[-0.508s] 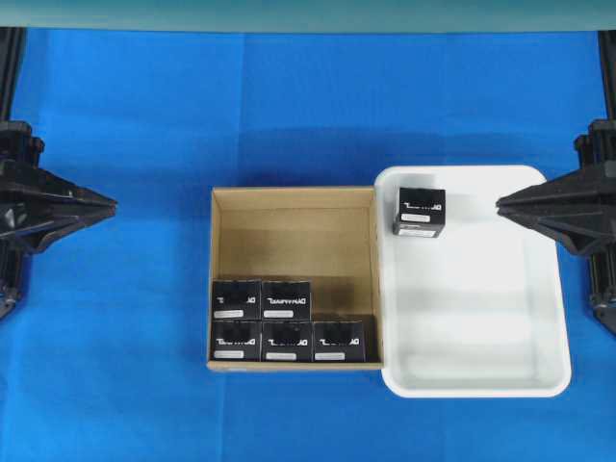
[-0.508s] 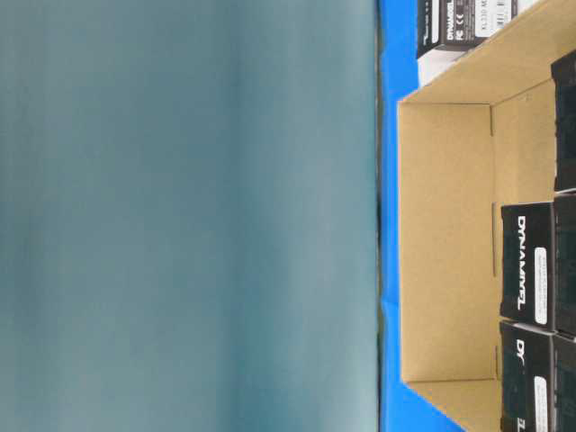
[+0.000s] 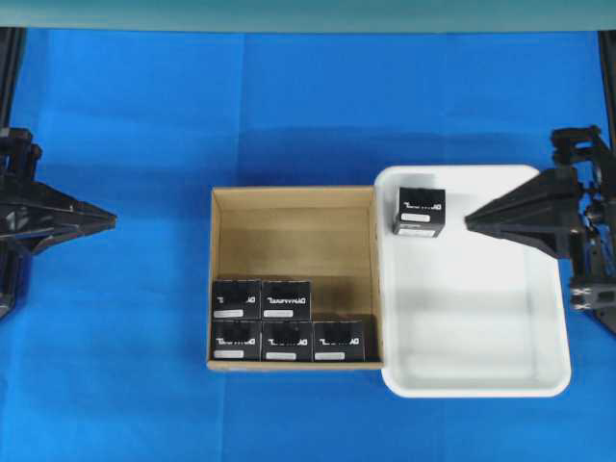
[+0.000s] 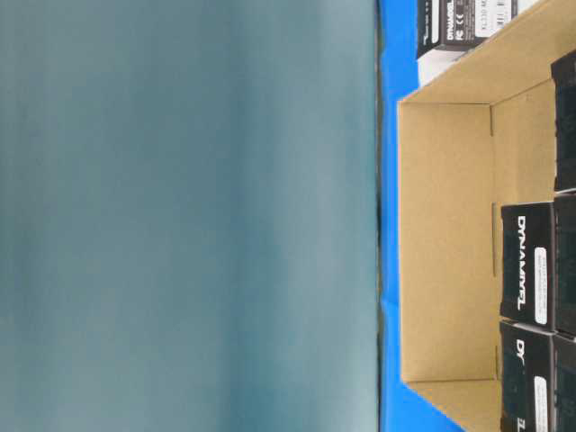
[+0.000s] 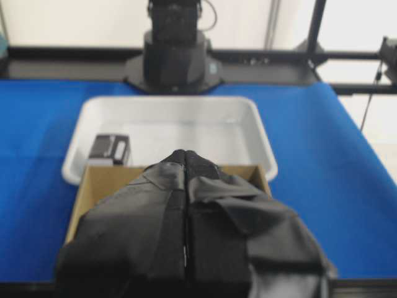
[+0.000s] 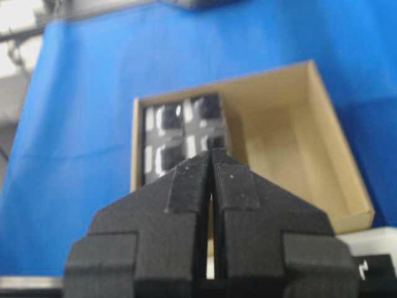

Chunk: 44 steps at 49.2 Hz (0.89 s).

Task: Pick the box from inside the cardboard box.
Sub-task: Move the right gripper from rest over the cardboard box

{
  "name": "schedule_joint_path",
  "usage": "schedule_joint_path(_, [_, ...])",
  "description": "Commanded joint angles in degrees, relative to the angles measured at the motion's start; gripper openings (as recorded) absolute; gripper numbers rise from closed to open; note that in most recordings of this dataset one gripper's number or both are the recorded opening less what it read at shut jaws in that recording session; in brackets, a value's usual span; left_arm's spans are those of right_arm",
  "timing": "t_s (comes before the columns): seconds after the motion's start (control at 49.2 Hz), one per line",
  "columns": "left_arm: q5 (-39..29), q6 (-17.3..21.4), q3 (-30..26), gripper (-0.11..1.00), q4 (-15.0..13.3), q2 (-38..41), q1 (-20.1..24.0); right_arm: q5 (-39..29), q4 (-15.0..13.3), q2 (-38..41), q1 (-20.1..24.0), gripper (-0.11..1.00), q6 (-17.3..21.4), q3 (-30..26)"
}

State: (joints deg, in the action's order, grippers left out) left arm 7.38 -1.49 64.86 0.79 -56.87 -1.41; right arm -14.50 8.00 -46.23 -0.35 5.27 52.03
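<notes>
We see a brown cardboard box [image 3: 293, 231] sitting near the middle of a counter [image 3: 289, 106] covered in blue, with a white tray [image 3: 539, 318] touching its right wall in the overhead view. Five black boxes fill the near part of the cardboard box: two in a back row, at [image 3: 236, 299] and [image 3: 286, 299], and three in a front row against the near wall, at [image 3: 236, 341], [image 3: 286, 341] and [image 3: 338, 341]. The far half of the cardboard box floor is bare. A sixth black box [image 3: 420, 212] stands in the far left corner of the white tray, close to the tray's rim and just beside the cardboard box wall. Each black box carries white lettering and a white label strip on top. Our left gripper [image 3: 112, 221] hangs at the left edge of the overhead view, well apart from the cardboard box, its jaws pressed together on nothing; the left wrist view shows the two halves meeting in a thin seam. Our right gripper [image 3: 469, 222] reaches in over the white tray, its tip near the sixth black box but not touching it, and its jaws are likewise pressed together with nothing between them, as the right wrist view shows. The table-level view shows only a blurred grey-green surface, a strip of blue and part of the cardboard box with some black boxes.
</notes>
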Motion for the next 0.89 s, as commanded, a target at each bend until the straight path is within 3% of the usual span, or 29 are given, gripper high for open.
schedule_joint_path(0.0, [-1.5, 0.1, -2.3, -0.06, 0.2, 0.2, 0.1, -5.5, 0.2, 4.0, -0.2, 0.02, 0.4, -5.3])
schedule_joint_path(0.366, [-2.5, -0.1, -2.5, -0.06, 0.2, 0.7, -0.1, -28.6, 0.3, 25.7, -0.4, 0.02, 0.9, -25.6])
schedule_joint_path(0.589, [-8.6, -1.1, -2.8, -0.06, 0.2, -0.4, -0.5, -39.9, 0.3, 38.1, -0.7, 0.02, 0.9, -38.6])
schedule_joint_path(0.874, [-18.3, -1.7, -3.4, -0.06, 0.2, -3.8, -1.1, -45.8, -0.5, 49.2, -0.9, 0.02, -1.0, -49.3])
